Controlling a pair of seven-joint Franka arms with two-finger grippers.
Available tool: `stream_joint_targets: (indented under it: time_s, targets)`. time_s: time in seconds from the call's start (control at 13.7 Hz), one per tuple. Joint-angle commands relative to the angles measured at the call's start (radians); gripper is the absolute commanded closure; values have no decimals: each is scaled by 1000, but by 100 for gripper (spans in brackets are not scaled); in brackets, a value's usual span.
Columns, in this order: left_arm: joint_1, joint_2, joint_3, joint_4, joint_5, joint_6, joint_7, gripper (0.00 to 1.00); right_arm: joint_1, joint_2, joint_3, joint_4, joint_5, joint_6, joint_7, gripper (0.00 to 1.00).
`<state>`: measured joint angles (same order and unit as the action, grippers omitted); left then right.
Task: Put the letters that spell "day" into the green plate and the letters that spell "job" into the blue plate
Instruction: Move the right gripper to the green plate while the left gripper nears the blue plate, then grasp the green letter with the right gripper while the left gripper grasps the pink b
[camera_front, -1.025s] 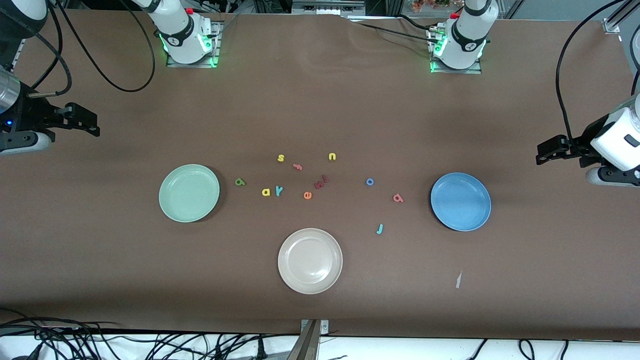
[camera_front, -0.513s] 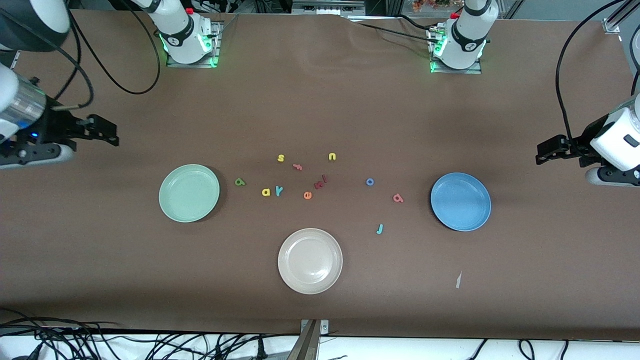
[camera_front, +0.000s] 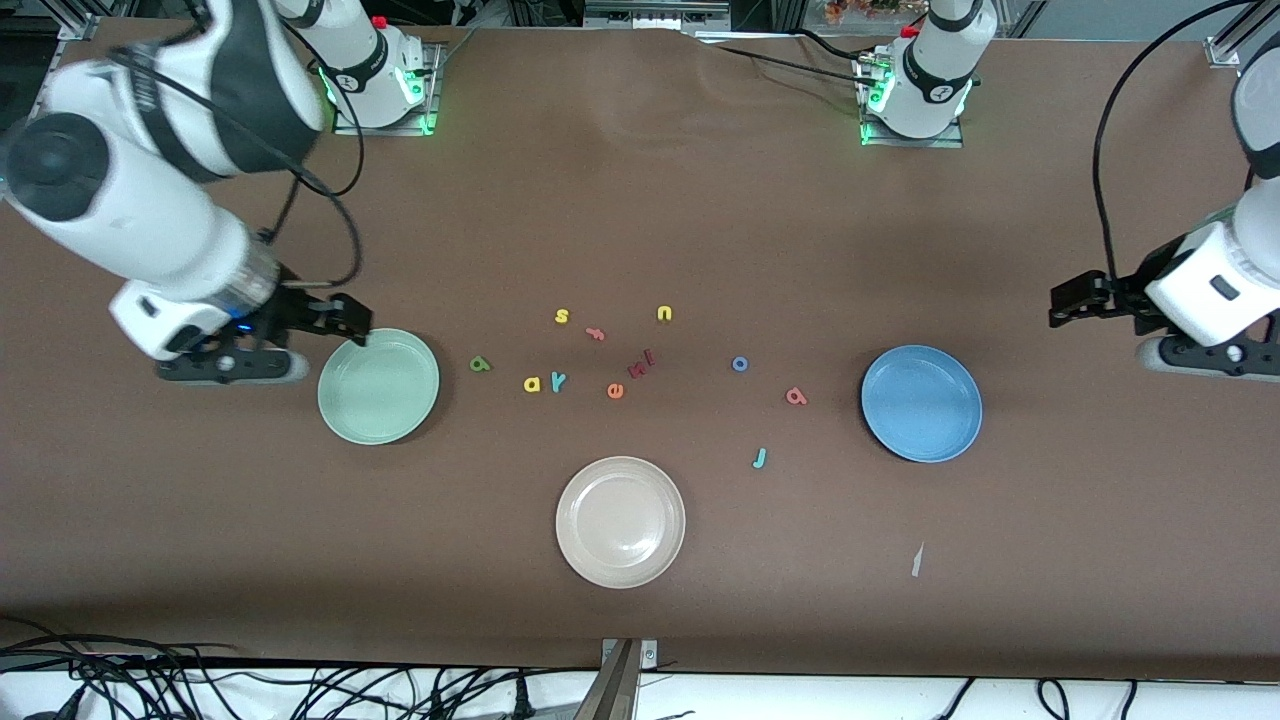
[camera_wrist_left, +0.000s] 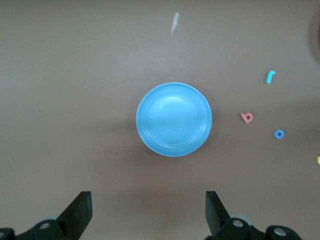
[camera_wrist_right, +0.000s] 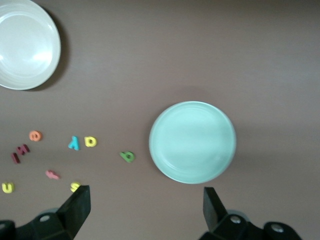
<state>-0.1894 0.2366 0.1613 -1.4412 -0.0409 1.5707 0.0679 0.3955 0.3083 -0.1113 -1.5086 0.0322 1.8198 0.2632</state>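
The pale green plate (camera_front: 378, 385) (camera_wrist_right: 192, 142) and the blue plate (camera_front: 921, 403) (camera_wrist_left: 174, 119) lie empty. Between them on the table are the olive "d" (camera_front: 480, 364) (camera_wrist_right: 128, 156), yellow "a" (camera_front: 532, 384) (camera_wrist_right: 90, 141), teal "y" (camera_front: 558, 380) (camera_wrist_right: 74, 143), blue "o" (camera_front: 740, 364) (camera_wrist_left: 279, 134), salmon "b" (camera_front: 796, 396) (camera_wrist_left: 246, 117) and teal "j" (camera_front: 760, 458) (camera_wrist_left: 270, 76). My right gripper (camera_front: 345, 322) (camera_wrist_right: 146, 210) hangs open and empty over the green plate's rim. My left gripper (camera_front: 1068, 300) (camera_wrist_left: 148, 212) is open and empty over bare table, toward the left arm's end from the blue plate.
A cream-white plate (camera_front: 620, 521) (camera_wrist_right: 25, 44) lies nearer the front camera than the letters. Other letters lie in the middle: yellow "s" (camera_front: 562, 316), pink "f" (camera_front: 595, 334), yellow "u" (camera_front: 664, 313), orange "e" (camera_front: 615, 391), dark red pieces (camera_front: 640, 365). A pale scrap (camera_front: 917, 560) lies near the front edge.
The right arm has swung in from the table's end to the green plate's rim. The left gripper has shifted slightly toward the blue plate. No letter or plate has moved.
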Motion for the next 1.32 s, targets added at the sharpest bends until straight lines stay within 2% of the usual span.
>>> stream_joint_targets:
  time_s: [0.0,0.15,0.22,0.37,0.59,0.66,0.73,0.95,1.25]
  targets:
    - [-1,30,-35,-13,-23,-9,-17,0,61,81,-10,31,9,71,59,0]
    - [-4,90,-58,-15,-92,8,-90,0,78,115,-10,39,9,110,51,0]
    - [-25,113,-86,-18,-88,43,-140,0,80,129,-10,39,9,111,48,0]
    - [-73,145,-94,-51,-86,112,-271,0,85,164,-10,39,2,111,51,0]
    - [-119,174,-95,-195,-93,337,-359,0,104,248,-11,36,5,183,53,0]
    - [-139,176,-95,-259,-93,430,-387,0,126,264,-11,1,6,291,65,0]
    - [-166,184,-95,-296,-93,483,-428,0,126,258,-11,-83,12,388,80,0]
    - [-193,275,-97,-295,-99,567,-505,0,99,270,5,-218,6,570,88,0]
    - [-245,398,-97,-288,-99,710,-643,3,91,310,30,-300,12,713,97,0]
